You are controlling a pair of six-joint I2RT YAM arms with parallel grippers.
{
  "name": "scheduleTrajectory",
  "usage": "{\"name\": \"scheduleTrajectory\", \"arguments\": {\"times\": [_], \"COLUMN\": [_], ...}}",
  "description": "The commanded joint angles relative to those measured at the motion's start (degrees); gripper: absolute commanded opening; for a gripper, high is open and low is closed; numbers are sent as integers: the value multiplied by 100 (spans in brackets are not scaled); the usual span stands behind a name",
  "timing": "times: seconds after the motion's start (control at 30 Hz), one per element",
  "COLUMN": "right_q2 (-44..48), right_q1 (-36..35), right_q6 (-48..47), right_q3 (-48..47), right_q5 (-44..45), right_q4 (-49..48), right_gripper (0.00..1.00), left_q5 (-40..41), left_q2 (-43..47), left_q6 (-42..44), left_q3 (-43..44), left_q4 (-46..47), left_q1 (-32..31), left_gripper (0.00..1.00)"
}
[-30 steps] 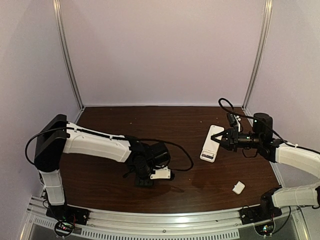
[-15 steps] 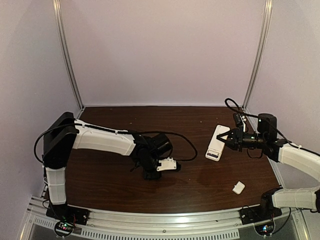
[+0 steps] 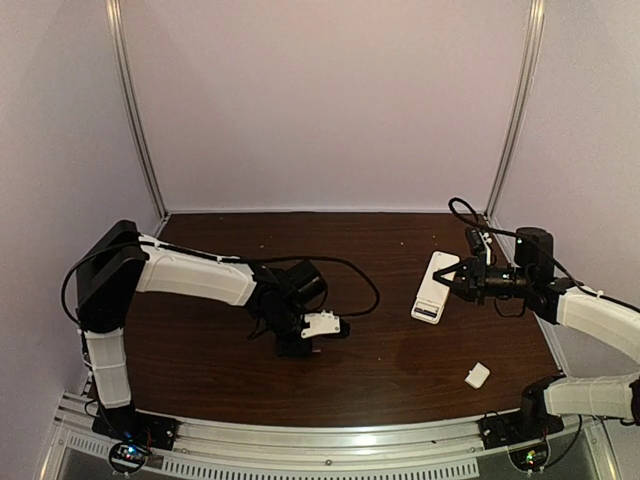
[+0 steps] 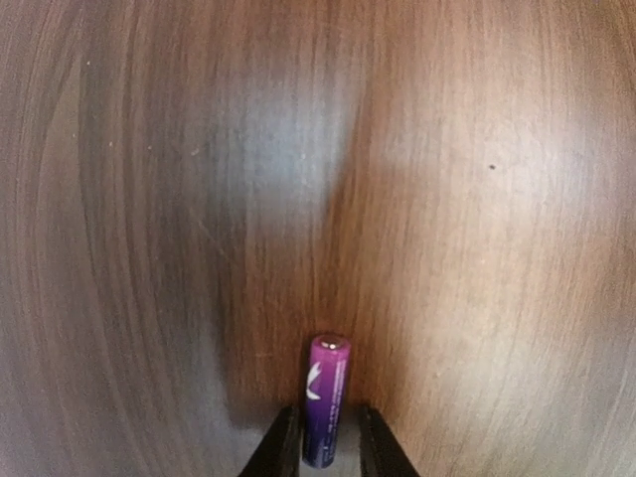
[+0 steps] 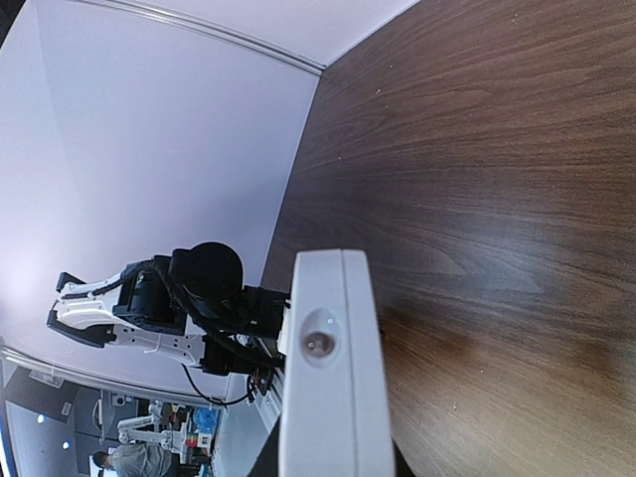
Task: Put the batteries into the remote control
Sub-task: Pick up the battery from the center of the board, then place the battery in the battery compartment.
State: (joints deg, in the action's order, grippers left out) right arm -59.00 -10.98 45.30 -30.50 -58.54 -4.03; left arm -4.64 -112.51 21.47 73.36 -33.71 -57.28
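Observation:
My left gripper [image 3: 298,345] is low over the middle-left of the table [image 3: 380,350]. In the left wrist view it [image 4: 326,455] is closing on one purple battery [image 4: 326,402], which sticks out forward between the fingers on the wood. The second battery is in the remote's open compartment. My right gripper [image 3: 458,283] is shut on the white remote control [image 3: 435,285] at the right and holds it above the table. The right wrist view shows the remote's end face [image 5: 328,397] with its small round window, gripped from both sides [image 5: 333,462].
A small white square cover piece [image 3: 477,375] lies on the table near the front right. Metal corner posts [image 3: 515,120] and pale walls close in the back and sides. A cable [image 3: 355,290] loops off the left wrist.
My left gripper swung right and then back slightly left, staying low. My right gripper carried the remote a little right and up, then stayed still.

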Motion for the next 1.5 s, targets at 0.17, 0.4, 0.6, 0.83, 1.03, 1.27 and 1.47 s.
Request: {"name": "scheduleTrajectory", "arguments": {"times": [0.17,0.4,0.6,0.83,1.03,1.27,1.47], "right_q2": [90,44,-262,-595,-782,-964,-1144], "right_q1": [31,-65,-523,-1138,-1542,-1895,-2105], "right_q6": [124,377,938,1355,1604,1726,1843], "right_q3": [17,227,510,611,711,774,787], "right_q5": [-225,-275,-131,204,530,784,945], "right_q4": [-357,-710,-1628,-2346,-2729,-2968,-3162], "right_gripper": [0,0,0,0,0,0,0], "left_q5": [-369,30,1032,1838,2088,2211,2284], "left_q2": [219,994,1017,734,321,205,98], "left_q6": [222,128,-106,-186,-319,-217,-160], "left_q3": [-101,633,1971,2486,2821,2969,3034], "left_q4": [60,-487,-1601,-1787,-1908,-1908,-1909], "left_q1": [179,-34,-609,-1446,-1763,-1911,-2013], "left_gripper": [1,0,0,0,0,0,0]}}
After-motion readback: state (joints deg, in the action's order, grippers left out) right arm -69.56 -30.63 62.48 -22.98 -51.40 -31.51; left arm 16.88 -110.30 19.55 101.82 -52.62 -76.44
